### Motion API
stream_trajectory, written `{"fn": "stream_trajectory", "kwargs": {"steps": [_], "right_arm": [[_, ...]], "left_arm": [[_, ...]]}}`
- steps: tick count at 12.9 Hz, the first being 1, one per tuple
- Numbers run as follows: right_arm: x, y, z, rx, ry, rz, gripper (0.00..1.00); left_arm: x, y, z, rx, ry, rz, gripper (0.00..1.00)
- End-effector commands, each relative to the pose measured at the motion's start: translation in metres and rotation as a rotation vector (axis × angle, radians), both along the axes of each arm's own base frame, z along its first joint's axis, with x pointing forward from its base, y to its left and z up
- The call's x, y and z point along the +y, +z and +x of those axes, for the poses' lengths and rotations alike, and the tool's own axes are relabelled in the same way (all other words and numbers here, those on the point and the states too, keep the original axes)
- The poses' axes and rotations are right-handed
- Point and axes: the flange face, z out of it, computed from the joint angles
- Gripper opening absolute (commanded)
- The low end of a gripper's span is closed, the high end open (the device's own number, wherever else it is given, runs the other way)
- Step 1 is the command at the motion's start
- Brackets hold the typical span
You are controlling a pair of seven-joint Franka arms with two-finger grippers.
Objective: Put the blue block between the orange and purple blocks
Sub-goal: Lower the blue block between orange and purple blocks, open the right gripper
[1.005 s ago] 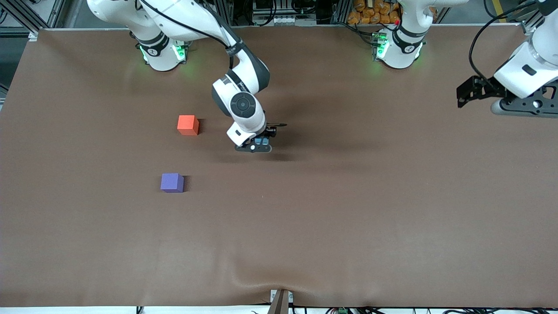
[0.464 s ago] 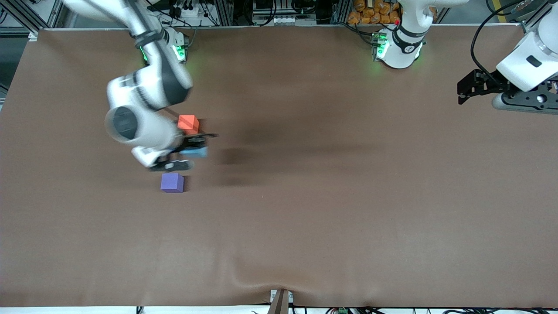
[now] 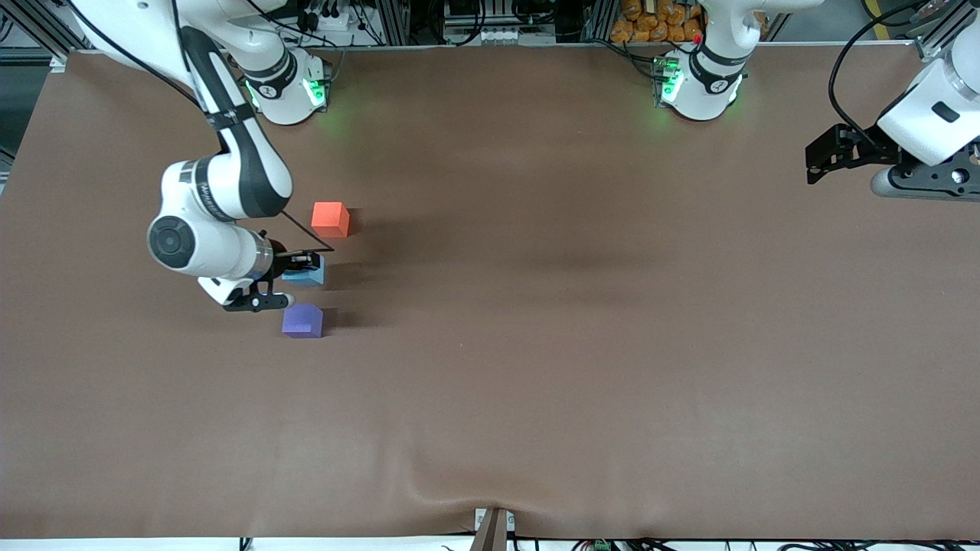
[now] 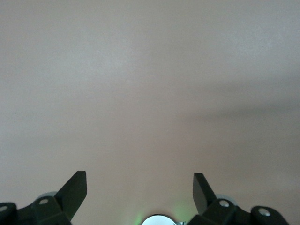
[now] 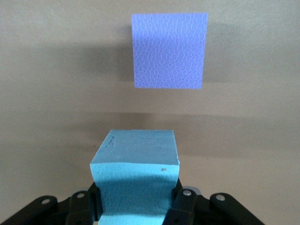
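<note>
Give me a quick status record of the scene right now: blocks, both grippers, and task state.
blue block: held in the right gripper, in the gap between the other two blocks
orange block: on the table, farther from the front camera than the blue block
purple block: on the table, nearer to the front camera
left gripper: open, holding nothing, waiting at the left arm's end of the table
task state: blue block not yet released

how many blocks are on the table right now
3. The orange block lies farthest from the front camera, the purple block nearest, and the blue block between them, gripped by the right gripper.
</note>
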Motion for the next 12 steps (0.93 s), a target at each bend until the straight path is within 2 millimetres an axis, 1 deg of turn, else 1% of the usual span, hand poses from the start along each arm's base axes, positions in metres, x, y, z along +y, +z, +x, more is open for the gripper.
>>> {"fn": "stream_trajectory", "kwargs": {"steps": [1,2,4,5,7,9,10,11,12], "right_arm": [[-0.004,-0.014,-0.009,-0.027,-0.006,0.000,0.00],[-0.005,-0.022,-0.012,-0.038,-0.008,-0.004,0.00],[-0.005,-0.036,-0.016,-0.038,-0.010,-0.008,0.00],[-0.005,-0.044,-0.018,-0.037,-0.010,-0.011,0.00],[-0.002,-0.058,-0.026,-0.064,-0.016,-0.018,0.00],[-0.002,-0.062,-0.028,-0.063,-0.015,-0.020,0.00],[-0.004,-0.070,-0.029,-0.049,-0.020,-0.023,0.00],[-0.007,-0.078,-0.029,-0.036,-0.033,-0.024,0.35],[-0.006,-0.077,-0.028,-0.035,-0.037,-0.023,0.52]], "left_arm": [[0.000,0.004,0.001,0.012,0.027,0.002,1.00],[-0.001,0.004,-0.003,0.030,0.039,0.006,1.00],[-0.014,0.002,-0.007,0.051,0.025,0.011,1.00],[-0.016,0.003,-0.008,0.051,0.018,0.005,1.00],[-0.017,0.006,-0.008,0.045,0.017,0.001,1.00],[-0.013,0.006,-0.007,0.045,0.021,0.002,1.00],[-0.013,0.006,-0.007,0.045,0.022,0.003,1.00],[-0.011,0.005,-0.006,0.044,0.025,0.005,1.00],[-0.010,0.006,-0.006,0.043,0.029,0.006,1.00]]}}
